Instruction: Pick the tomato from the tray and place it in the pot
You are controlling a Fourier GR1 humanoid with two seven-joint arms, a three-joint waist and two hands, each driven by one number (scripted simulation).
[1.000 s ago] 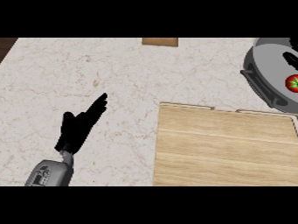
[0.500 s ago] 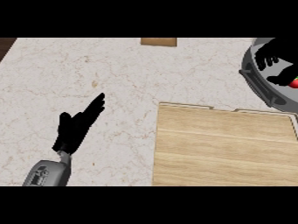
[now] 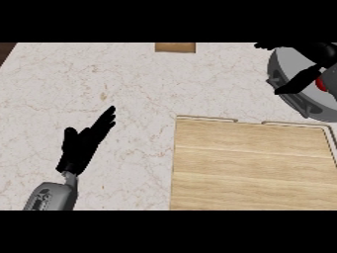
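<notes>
The tomato point(image 3: 320, 84) lies inside the grey pot point(image 3: 296, 101) at the upper right, and only a red sliver of it shows beside my right forearm. My right hand point(image 3: 313, 50) hovers over the pot's far side with its fingers spread, holding nothing. The wooden tray point(image 3: 251, 168) sits at the lower right with nothing on it. My left hand point(image 3: 83, 144) rests open on the counter at the lower left, fingers pointing up and to the right.
A small brown block point(image 3: 175, 47) lies at the counter's far edge. The marble counter point(image 3: 91, 84) spreads to the left of the tray, with a dark strip past its left edge.
My right hand has swung left over the pot and then up toward its far side. The forearm now hides most of the tomato. The left hand has not moved.
</notes>
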